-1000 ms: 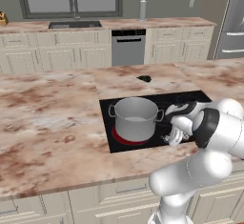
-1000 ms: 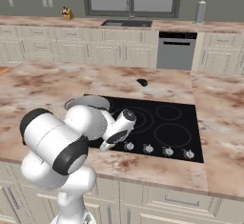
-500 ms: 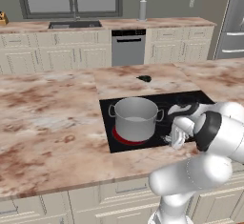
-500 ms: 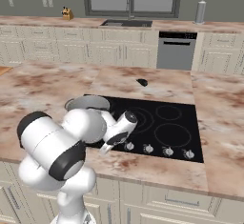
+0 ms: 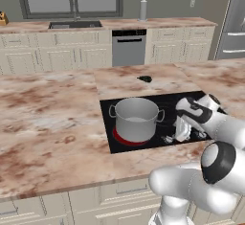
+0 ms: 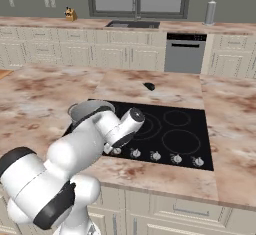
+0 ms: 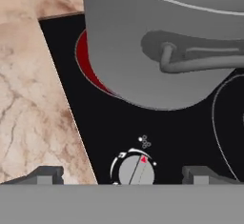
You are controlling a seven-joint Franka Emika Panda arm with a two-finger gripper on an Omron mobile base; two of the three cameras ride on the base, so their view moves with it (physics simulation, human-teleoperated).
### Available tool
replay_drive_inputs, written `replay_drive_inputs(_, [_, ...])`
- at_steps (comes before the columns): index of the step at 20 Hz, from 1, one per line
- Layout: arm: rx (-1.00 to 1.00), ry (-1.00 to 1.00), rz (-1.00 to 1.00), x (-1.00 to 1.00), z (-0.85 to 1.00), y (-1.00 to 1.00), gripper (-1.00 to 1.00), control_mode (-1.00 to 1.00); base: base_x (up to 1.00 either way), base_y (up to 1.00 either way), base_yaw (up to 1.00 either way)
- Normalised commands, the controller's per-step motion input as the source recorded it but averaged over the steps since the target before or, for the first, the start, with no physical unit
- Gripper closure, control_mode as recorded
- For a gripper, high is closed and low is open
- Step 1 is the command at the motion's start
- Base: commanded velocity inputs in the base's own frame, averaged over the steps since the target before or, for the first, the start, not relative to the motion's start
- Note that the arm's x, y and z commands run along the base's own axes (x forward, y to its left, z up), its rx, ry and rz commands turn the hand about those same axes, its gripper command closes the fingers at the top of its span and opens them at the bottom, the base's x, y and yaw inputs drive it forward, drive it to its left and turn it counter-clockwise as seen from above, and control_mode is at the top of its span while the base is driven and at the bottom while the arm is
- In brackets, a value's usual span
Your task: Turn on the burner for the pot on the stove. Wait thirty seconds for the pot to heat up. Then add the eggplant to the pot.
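The grey steel pot (image 5: 136,118) stands on the front left burner (image 5: 123,139), which glows red under it on the black stove (image 5: 167,105). My gripper (image 5: 178,136) hovers low over the stove's front edge, right of the pot. In the hand view the pot (image 7: 162,42) and its loop handle loom close, with the red burner (image 7: 89,66) at its base. My gripper (image 7: 123,175) is open, and its fingertips (image 7: 45,174) stand wide on either side of a silver knob (image 7: 136,172) without touching it. The small dark eggplant (image 5: 144,79) lies on the counter beyond the stove. My arm hides none of the pot (image 6: 87,110) in the left base view.
A row of silver knobs (image 6: 156,155) runs along the stove's (image 6: 200,129) front edge. Marble counter surrounds the stove, and the eggplant (image 6: 149,86) lies just past its far edge. A sink, a dishwasher and cabinets line the back wall.
My gripper has gone from shut to open over the knob. The arm has clearly shifted. The pot and the eggplant have stayed put.
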Motion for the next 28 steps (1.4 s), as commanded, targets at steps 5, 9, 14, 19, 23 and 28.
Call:
replay_drive_inputs(5, [-0.01, 0.02, 0.0, -0.03, 0.21, 0.04, -1.0, -1.0, 0.0, 0.0, 0.0])
replay_drive_inputs(9, [0.0, -0.15, -0.04, -0.67, 0.82, 0.0, -1.0, -1.0, 0.0, 0.0, 0.0])
replay_drive_inputs(14, [0.0, -0.15, -0.06, -1.0, 1.0, 0.0, -1.0, -1.0, 0.0, 0.0, 0.0])
replay_drive_inputs(19, [0.0, -0.35, -0.1, -1.0, 0.78, 0.0, -1.0, -1.0, 0.0, 0.0, 0.0])
replay_drive_inputs(23, [-0.02, -0.33, -0.11, -0.81, 0.87, 0.12, -1.0, -1.0, 0.0, 0.0, 0.0])
replay_drive_inputs(28, [-0.01, -0.1, -0.02, -0.13, 0.22, 0.03, -1.0, -1.0, 0.0, 0.0, 0.0])
